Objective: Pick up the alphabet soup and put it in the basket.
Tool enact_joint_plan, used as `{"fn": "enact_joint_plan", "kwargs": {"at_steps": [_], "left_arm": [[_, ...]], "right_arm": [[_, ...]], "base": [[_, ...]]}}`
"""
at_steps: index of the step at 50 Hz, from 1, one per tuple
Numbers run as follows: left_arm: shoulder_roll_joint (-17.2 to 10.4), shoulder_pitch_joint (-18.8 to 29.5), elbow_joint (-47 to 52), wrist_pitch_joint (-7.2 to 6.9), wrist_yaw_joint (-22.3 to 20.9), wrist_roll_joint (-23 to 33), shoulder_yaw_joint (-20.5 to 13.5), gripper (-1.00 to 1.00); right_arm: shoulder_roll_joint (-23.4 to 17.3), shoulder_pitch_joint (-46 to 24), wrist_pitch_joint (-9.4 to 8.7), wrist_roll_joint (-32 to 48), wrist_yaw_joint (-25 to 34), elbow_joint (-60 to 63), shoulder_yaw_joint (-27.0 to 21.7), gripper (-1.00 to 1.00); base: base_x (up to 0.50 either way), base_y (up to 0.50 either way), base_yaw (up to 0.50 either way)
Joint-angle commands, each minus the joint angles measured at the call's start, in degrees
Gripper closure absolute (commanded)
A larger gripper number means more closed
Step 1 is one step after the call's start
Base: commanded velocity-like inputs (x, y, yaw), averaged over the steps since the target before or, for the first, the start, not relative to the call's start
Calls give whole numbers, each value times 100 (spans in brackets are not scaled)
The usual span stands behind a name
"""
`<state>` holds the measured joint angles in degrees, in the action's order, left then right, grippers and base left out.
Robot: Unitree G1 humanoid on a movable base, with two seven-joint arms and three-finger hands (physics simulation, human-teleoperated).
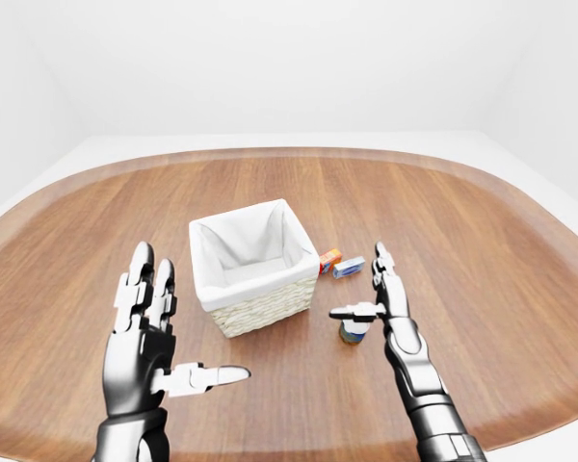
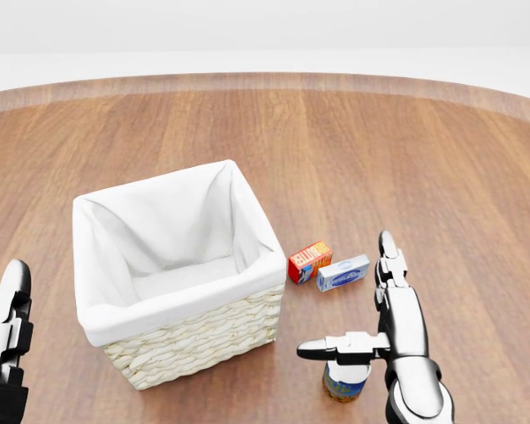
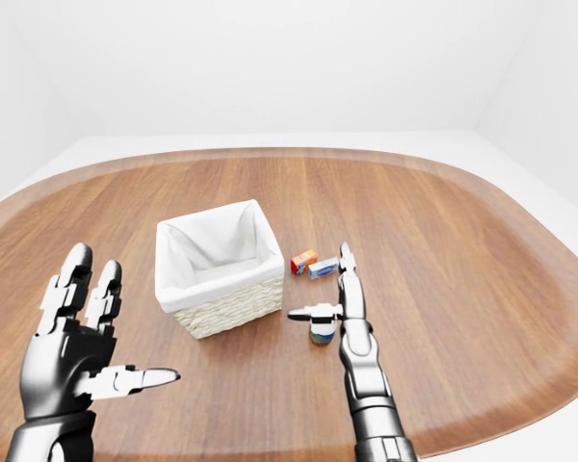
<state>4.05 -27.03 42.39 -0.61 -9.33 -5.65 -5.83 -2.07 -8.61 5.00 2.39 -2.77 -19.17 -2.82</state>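
Fingers (image 2: 391,265) spread just above alphabet soup (image 2: 344,382).

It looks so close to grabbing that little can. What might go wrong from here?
1. The right hand is open beside the alphabet soup can, its thumb stretched over the lid. A clumsy closing might tip the upright can, which could then roll away.
2. The orange box and blue box lie just past the fingertips; reaching further could knock them.
3. The basket stands close to the left in the head view, so a low carry may hit its rim.
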Motion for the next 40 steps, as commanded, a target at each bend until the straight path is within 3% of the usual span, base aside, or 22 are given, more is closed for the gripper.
{"fn": "enact_joint_plan", "kwargs": {"at_steps": [1,31,35,39,40], "left_arm": [[4,38,-24,-23,6,15,-11,-100],[-5,24,-23,-4,58,61,31,-100],[-30,48,-27,-73,16,7,31,-100],[-31,74,-14,-109,25,14,25,-100],[-32,59,30,-123,14,-35,-35,-100]], "right_arm": [[-89,-326,0,120,-225,-947,-25,-100],[-176,-478,0,228,-338,-1882,-73,-100],[-195,-627,0,223,-376,-2182,-82,-100],[-169,-904,0,336,-499,-2971,-26,-100],[-152,-1272,0,500,-661,-3909,25,-100]], "base": [[0,0,0],[0,0,0],[0,0,0],[0,0,0],[0,0,0]]}}
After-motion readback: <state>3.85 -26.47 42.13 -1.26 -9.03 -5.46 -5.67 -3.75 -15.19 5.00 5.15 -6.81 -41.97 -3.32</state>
